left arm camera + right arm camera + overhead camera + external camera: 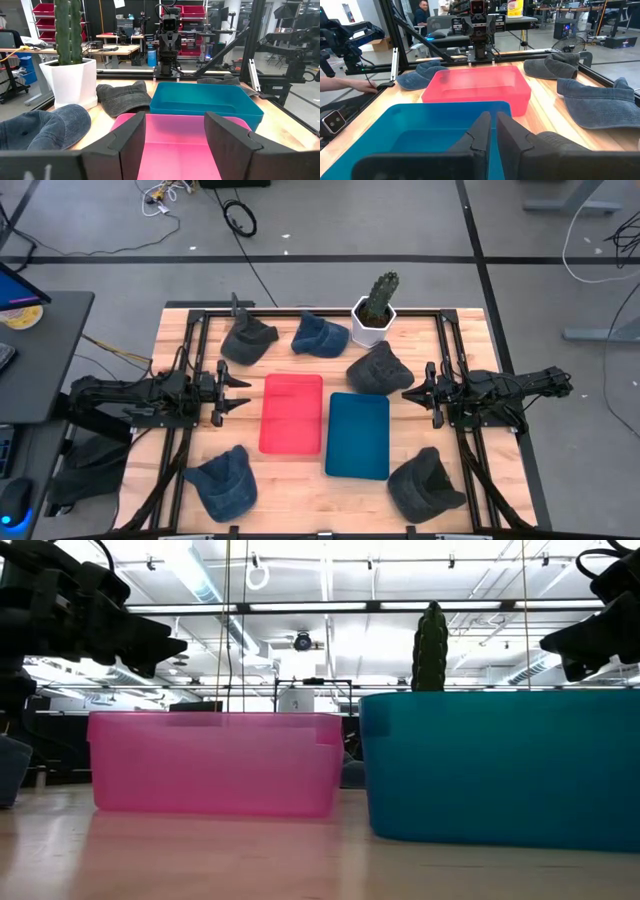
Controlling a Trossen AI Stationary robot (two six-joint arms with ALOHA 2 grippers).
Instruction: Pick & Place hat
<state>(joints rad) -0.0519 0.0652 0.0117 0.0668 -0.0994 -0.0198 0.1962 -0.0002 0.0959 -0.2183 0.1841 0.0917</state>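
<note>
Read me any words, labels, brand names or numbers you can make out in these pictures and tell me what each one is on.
No text can be read.
Yellow container on a far bench in the right wrist view: label too blurred to read.
Paper sheet hanging in the room behind, left wrist view: nothing legible.
Red bin, blue bin, hats and cactus pot: no markings visible.

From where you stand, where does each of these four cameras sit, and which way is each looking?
High view: overhead, straight down on the table; both arms show, left tool and right tool.
Low view: at tabletop height, level across the pink bin and teal bin; dark arm parts overhead.
Left wrist view: past its open fingers toward the cactus.
Right wrist view: past its shut fingers over both bins.
All four share the bins.
</note>
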